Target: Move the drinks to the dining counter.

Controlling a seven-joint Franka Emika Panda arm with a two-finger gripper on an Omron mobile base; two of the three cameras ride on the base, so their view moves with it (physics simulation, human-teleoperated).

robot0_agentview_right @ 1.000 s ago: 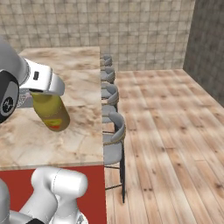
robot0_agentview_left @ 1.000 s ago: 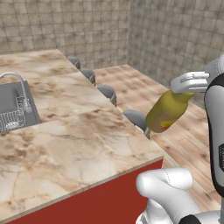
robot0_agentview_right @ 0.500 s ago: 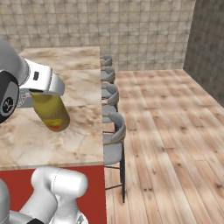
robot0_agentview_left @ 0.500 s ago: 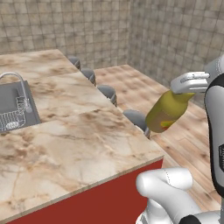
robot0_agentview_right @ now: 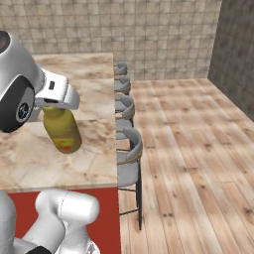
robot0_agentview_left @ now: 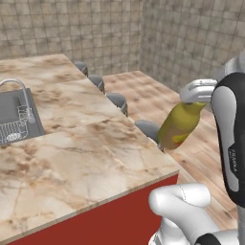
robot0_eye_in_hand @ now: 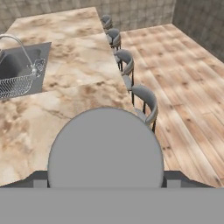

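Item: bottle (robot0_agentview_left: 179, 125), olive-yellow with a red and yellow label. Held in the gripper (robot0_agentview_left: 196, 98), whose fingers are closed on the neck near the cap; the body hangs below the fingers, tilted. In the hand view the grey near end of the bottle (robot0_eye_in_hand: 105, 148) sits directly ahead of the fingers.

Position: in the air, not touching any surface. It hangs at the near corner of the counter (robot0_agentview_left: 86, 158), by its stool-side edge; whether it is fully over the top cannot be told, as the two base views disagree.

Counter: marble top, red side panel, sink (robot0_agentview_left: 16, 117) and faucet (robot0_agentview_left: 19, 88) well beyond the fingers; a row of grey stools (robot0_agentview_right: 130, 149) along the edge beside the fingers.

Progress, as judged: first drink carried to the counter but not yet set down. Remaining: lower it onto the bare marble below and beyond the fingers, release, then fetch the second drink.
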